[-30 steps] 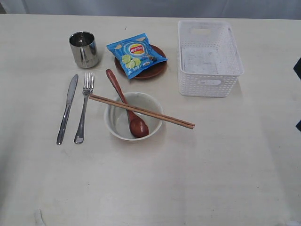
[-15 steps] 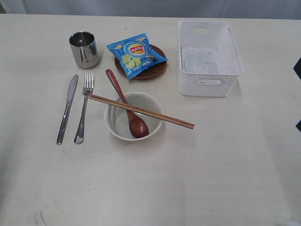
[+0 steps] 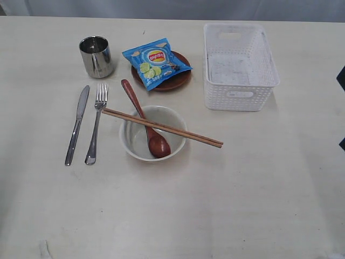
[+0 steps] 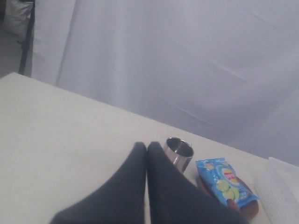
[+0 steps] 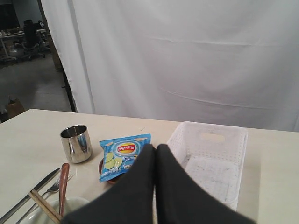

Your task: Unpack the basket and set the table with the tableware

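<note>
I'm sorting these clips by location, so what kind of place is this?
Probably a lab or studio rather than a home: a white curtain hangs as a backdrop behind the table, and past the curtain's edge an office chair stands in a dim workroom.

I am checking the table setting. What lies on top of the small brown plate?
A blue chip bag lies on the brown plate, covering most of it. Only part of the rim shows; the middle is hidden.

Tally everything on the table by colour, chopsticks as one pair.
Steel: 3 (knife, fork, cup)
Brown: 3 (spoon, chopsticks, plate)
White: 2 (bowl, basket)
Blue: 1 (chip bag)
Total: 9
</note>
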